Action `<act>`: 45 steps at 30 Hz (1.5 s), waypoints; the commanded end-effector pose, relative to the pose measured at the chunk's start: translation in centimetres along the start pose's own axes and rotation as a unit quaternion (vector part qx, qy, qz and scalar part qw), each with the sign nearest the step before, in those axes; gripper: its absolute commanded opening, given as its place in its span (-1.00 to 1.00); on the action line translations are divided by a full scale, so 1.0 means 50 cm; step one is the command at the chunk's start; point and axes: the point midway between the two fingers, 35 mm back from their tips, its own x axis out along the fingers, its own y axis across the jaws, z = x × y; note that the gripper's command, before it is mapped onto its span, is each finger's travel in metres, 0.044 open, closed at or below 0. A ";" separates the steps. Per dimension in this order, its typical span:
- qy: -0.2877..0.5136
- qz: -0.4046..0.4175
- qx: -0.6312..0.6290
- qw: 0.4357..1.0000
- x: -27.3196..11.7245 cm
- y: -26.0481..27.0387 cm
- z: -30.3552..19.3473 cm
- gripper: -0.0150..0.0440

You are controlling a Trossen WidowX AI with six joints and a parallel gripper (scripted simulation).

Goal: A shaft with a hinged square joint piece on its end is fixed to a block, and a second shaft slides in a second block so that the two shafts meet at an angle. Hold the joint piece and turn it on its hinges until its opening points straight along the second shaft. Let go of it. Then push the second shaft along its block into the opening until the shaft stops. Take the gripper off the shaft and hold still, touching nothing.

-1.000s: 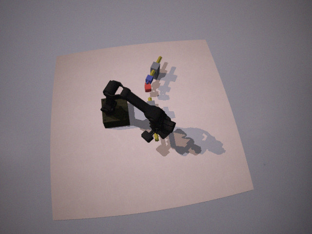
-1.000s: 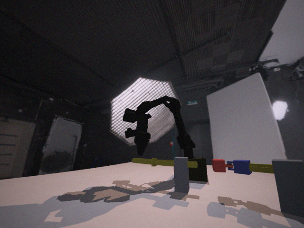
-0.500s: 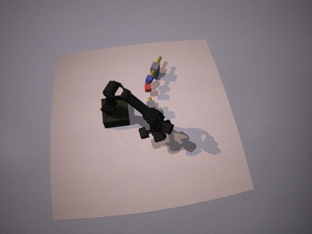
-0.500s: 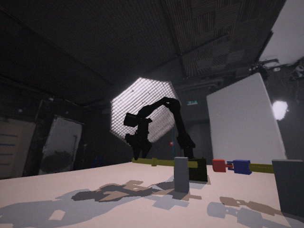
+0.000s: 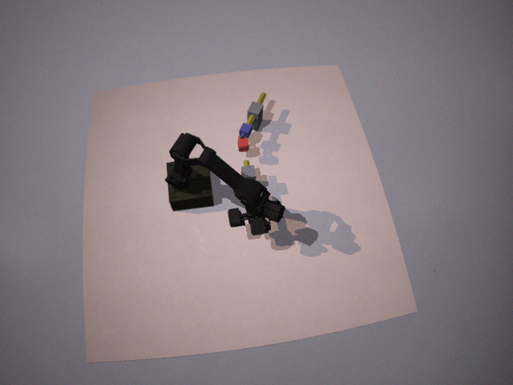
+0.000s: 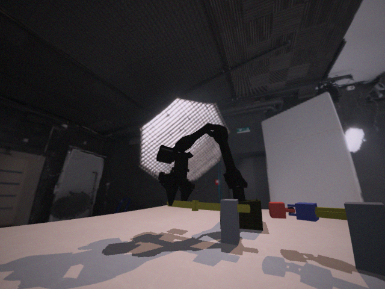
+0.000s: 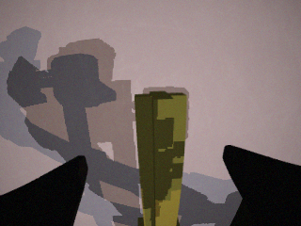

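The red square joint piece (image 5: 243,143) (image 6: 277,209) is hinged to a blue part (image 5: 245,129) (image 6: 306,211) on the end of the fixed yellow shaft (image 5: 260,98) (image 6: 331,212). It faces roughly along the second yellow shaft (image 5: 246,163) (image 6: 208,206) (image 7: 169,113), with a gap between them; its opening is not visible. The second shaft passes through the smaller grey block (image 5: 248,171) (image 6: 229,220) and has a collar. My gripper (image 5: 247,221) (image 6: 177,201) (image 7: 157,160) is open and empty, pointing down at the shaft's far end. The shaft shows between the spread fingers in the wrist view.
The taller grey block (image 5: 255,108) (image 6: 365,236) holds the fixed shaft. The arm's dark base (image 5: 190,186) (image 6: 252,214) stands beside the smaller block. The arm hides part of the second shaft in the top view. Shadows fall on the pale table top (image 5: 165,289).
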 end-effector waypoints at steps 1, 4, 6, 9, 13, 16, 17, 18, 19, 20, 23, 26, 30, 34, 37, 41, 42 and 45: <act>0.004 -0.002 0.003 1.000 0.017 -0.002 -0.004 1.00; 0.004 -0.002 0.003 1.000 0.027 -0.002 -0.004 1.00; 0.004 -0.002 0.003 1.000 0.033 -0.002 -0.004 1.00; 0.004 -0.002 0.003 1.000 0.043 -0.002 -0.005 1.00; 0.004 -0.002 0.003 1.000 0.054 -0.002 -0.006 1.00; 0.004 -0.002 0.003 1.000 0.054 -0.002 -0.006 0.82; 0.004 -0.002 0.003 1.000 0.054 -0.002 -0.006 0.73; 0.004 -0.002 0.003 1.000 0.054 -0.002 -0.006 0.64; 0.004 -0.002 0.003 1.000 0.054 -0.002 -0.006 0.56; 0.004 -0.002 0.003 1.000 0.054 -0.002 -0.006 0.47; 0.004 -0.002 0.003 1.000 0.054 -0.002 -0.006 0.20; 0.004 -0.002 0.003 1.000 0.054 -0.002 -0.006 -0.07; 0.004 -0.002 0.003 1.000 0.054 -0.002 -0.006 -0.15; 0.004 -0.002 0.003 1.000 0.054 -0.002 -0.006 -0.15; 0.004 -0.002 0.003 1.000 0.054 -0.002 -0.006 -0.15; 0.004 -0.002 0.003 1.000 0.054 -0.002 -0.006 -0.19; 0.004 -0.002 0.003 1.000 0.054 -0.002 -0.006 -0.21; 0.004 -0.002 0.003 1.000 0.054 -0.002 -0.006 -0.26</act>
